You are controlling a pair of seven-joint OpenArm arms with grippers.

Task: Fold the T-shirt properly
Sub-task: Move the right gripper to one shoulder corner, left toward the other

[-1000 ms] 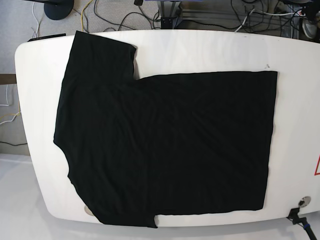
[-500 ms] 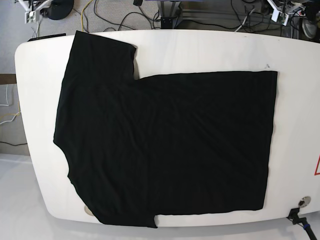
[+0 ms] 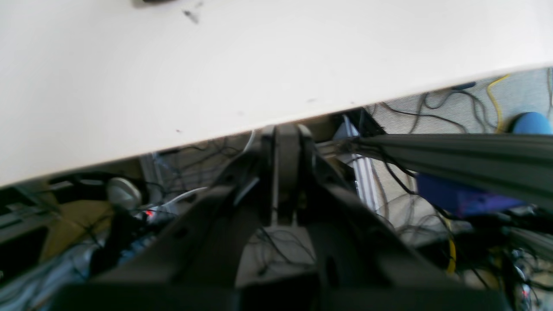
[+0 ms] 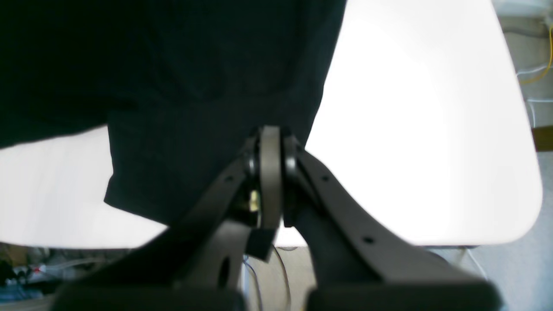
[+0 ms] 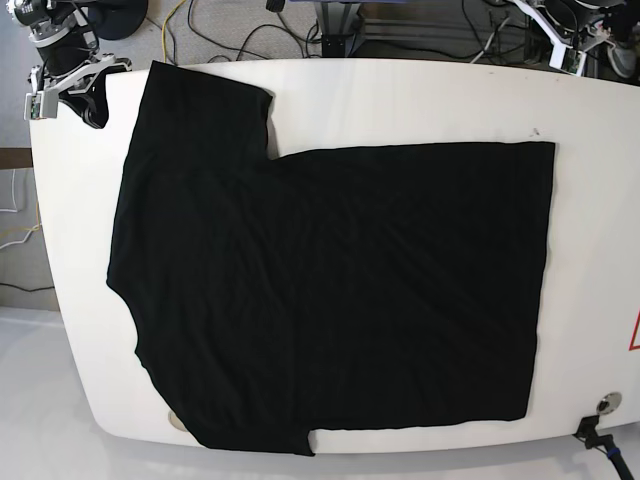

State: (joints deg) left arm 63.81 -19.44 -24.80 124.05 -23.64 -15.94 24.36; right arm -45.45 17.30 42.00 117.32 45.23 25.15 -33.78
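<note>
The black T-shirt (image 5: 330,290) lies flat across the white table (image 5: 400,100), with one sleeve reaching the far left corner; no print shows. My right gripper (image 5: 95,108) hovers at the table's far left corner, just left of that sleeve. In the right wrist view it (image 4: 270,134) is shut and empty, its tip over the sleeve of the T-shirt (image 4: 194,77). My left gripper (image 5: 570,58) is beyond the far right edge. In the left wrist view it (image 3: 285,131) is shut and empty at the edge of the table (image 3: 216,65).
Cables (image 5: 250,30) and equipment cover the floor behind the table. A red triangle mark (image 5: 634,335) sits at the right edge, and a small round metal fitting (image 5: 607,405) is near the front right corner.
Both arms have come further into the base view at the far corners, the right one down to the left of the sleeve. The T-shirt has not moved.
</note>
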